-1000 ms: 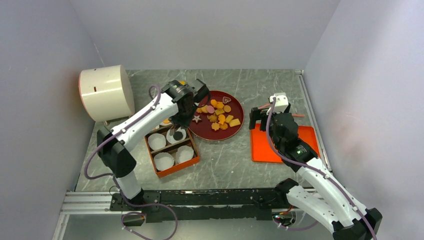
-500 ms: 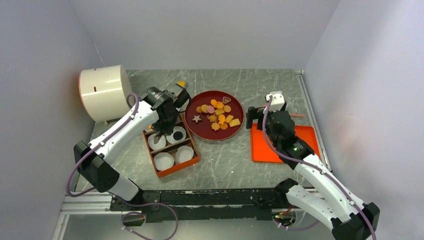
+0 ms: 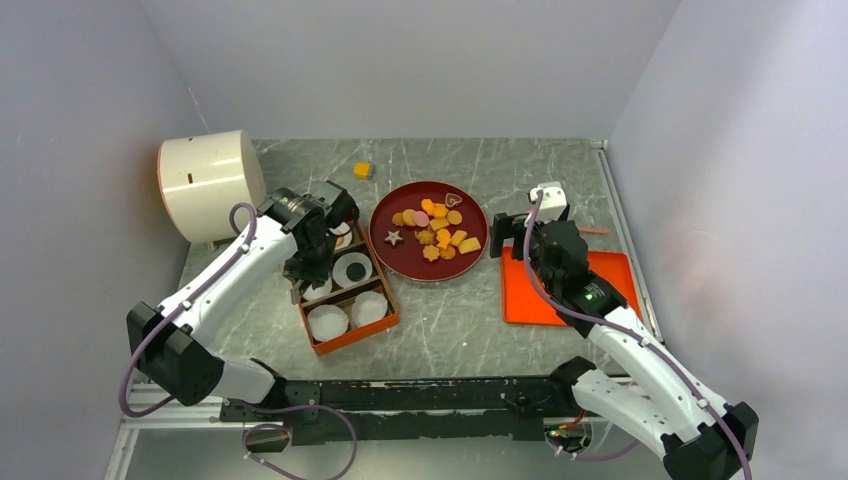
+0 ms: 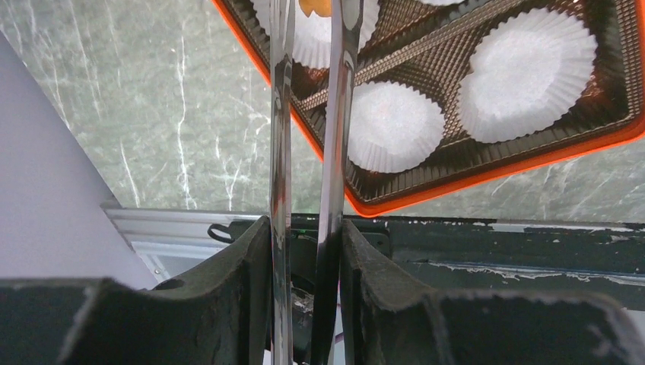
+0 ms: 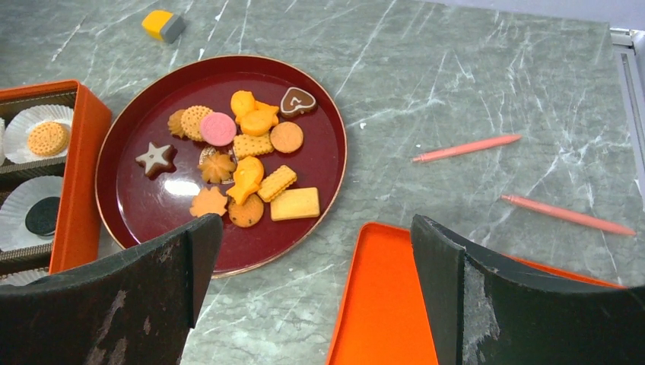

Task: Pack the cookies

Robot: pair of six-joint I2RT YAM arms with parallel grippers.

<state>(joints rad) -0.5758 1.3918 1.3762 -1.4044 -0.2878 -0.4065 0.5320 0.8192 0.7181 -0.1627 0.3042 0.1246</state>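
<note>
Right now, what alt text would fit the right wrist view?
A round dark red plate of orange, yellow and pink cookies sits on the grey marbled table, beside an orange box of white paper cups at left. The open right pincer frames a flat orange tray below.

Tweezers [image 4: 337,114], cookie [image 4: 315,6] — cut off above.

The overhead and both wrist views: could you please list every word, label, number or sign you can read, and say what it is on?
None: no readable text in any view.
The cream drum shows only a dark slot-like mark, no lettering.
The dark cookie on the red plate bears a heart outline, no letters.
The tweezers show bare metal, no engraving.
</note>
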